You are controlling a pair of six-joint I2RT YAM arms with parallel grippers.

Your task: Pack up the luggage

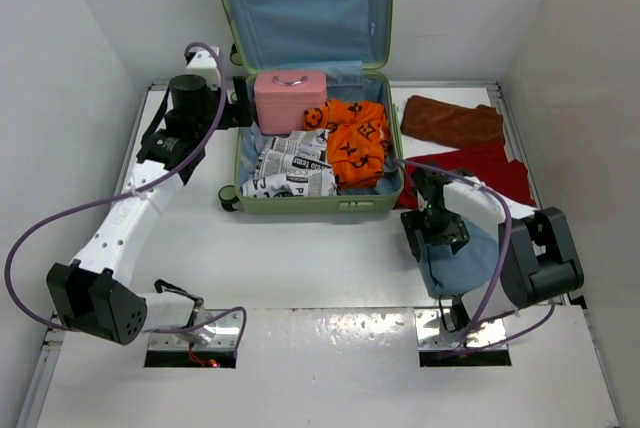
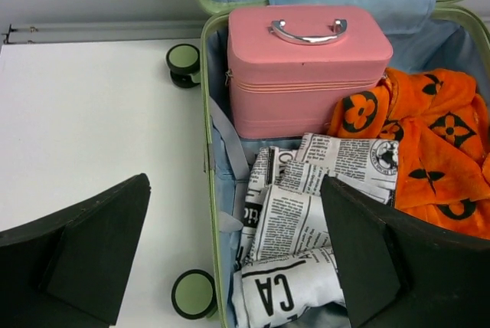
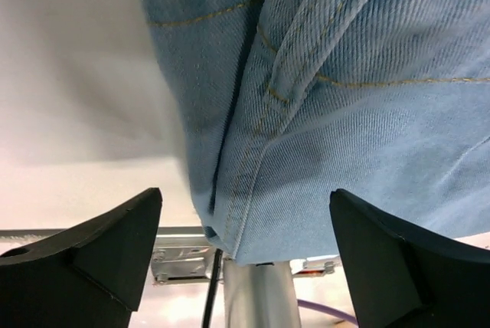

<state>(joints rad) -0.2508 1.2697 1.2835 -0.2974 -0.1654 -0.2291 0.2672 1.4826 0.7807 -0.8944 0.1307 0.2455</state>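
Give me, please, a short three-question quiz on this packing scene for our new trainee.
1. True or false: the pink case sits inside the luggage.
2. Which fabric do the right jaws face? A) orange cloth B) denim C) brown towel
3. Short answer: are the left jaws open or shut?

Key: 1 true; 2 B; 3 open.
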